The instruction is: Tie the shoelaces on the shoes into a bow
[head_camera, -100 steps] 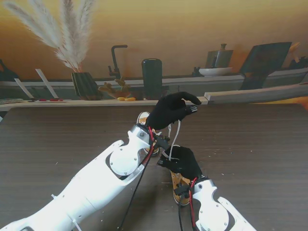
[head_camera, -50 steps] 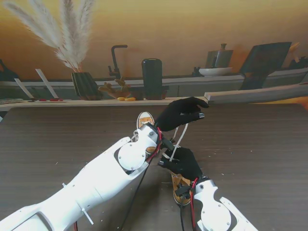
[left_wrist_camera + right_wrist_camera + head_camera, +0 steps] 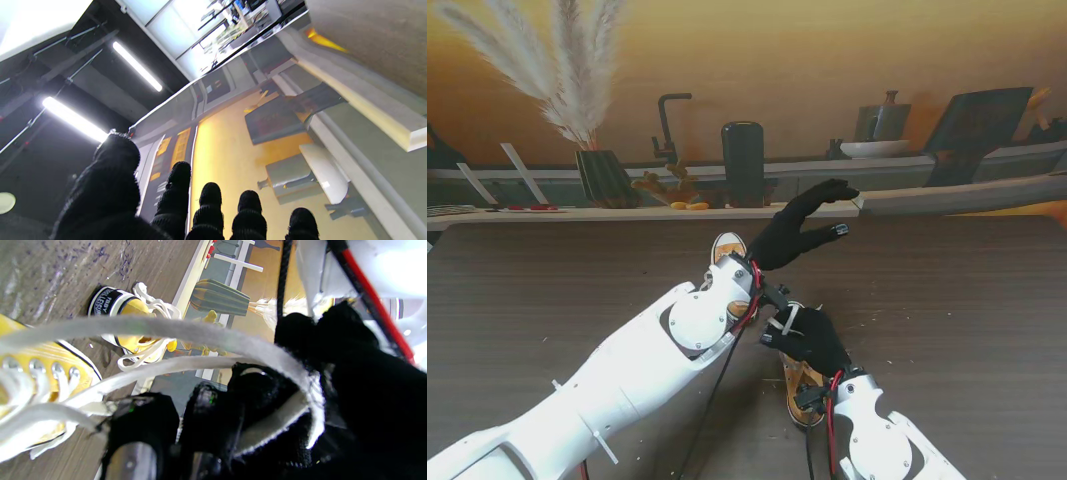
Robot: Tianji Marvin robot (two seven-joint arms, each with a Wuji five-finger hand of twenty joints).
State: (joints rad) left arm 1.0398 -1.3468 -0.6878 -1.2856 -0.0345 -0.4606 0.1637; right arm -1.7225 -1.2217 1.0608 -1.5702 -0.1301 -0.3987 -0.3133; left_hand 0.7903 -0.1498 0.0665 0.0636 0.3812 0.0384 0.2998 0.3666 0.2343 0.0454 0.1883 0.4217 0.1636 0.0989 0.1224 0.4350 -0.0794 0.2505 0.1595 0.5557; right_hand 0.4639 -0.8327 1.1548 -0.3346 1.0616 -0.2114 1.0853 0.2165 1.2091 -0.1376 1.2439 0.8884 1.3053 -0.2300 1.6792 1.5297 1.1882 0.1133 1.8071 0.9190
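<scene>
Over the near shoe (image 3: 802, 385), right hand (image 3: 807, 338) clamping white lace (image 3: 200, 333); left hand (image 3: 799, 232) hovering, fingers spread, empty.

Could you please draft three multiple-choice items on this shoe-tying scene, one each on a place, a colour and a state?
1. Where does the second yellow canvas shoe lie, seen from the stand?
A. farther from me than the black-gloved left hand's wrist
B. at the table's right edge
C. on the back shelf

2. What colour is the flat shoelace looping over the right hand?
A. red
B. white
C. black

3. How is the black-gloved left hand set?
A. fingers apart, holding nothing
B. clenched on a shoe
C. flat on the table

Answers:
1. A: its toe shows just beyond the left wrist.
2. B: the right wrist view shows the lace white.
3. A: the left wrist view shows spread fingers and no lace.
</scene>
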